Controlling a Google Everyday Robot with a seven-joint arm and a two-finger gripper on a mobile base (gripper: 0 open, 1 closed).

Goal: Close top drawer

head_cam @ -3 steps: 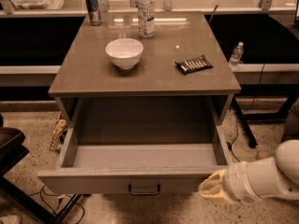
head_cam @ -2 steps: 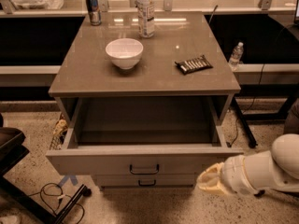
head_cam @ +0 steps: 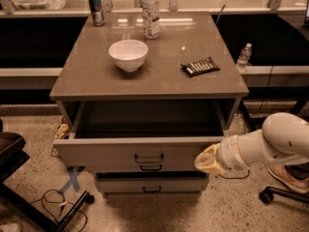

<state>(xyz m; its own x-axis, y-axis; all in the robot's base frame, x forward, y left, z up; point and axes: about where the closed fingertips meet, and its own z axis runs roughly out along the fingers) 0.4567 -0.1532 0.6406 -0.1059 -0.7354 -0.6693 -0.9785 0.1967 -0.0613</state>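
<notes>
The top drawer (head_cam: 106, 153) of the grey-beige cabinet stands partly open, its front panel pulled out a short way from the cabinet face. Its dark inside (head_cam: 145, 122) shows below the table top. Its small dark bar handle (head_cam: 148, 158) is at the middle of the panel. My gripper (head_cam: 206, 160), pale yellow at the end of a white arm, comes in from the right and rests against the right end of the drawer's front panel. Two lower drawers (head_cam: 151, 186) sit under it, pushed in.
On the cabinet top (head_cam: 87, 79) stand a white bowl (head_cam: 128, 53), a can (head_cam: 96, 7), a clear bottle (head_cam: 150, 11) and a dark snack packet (head_cam: 200, 66). A small water bottle (head_cam: 244, 57) stands on the right ledge. A chair base (head_cam: 270, 195) is at right, cables (head_cam: 53, 199) at left.
The top drawer has slid well back into the cabinet from its far-out position. My gripper has moved forward with the front panel, staying at its right end.
</notes>
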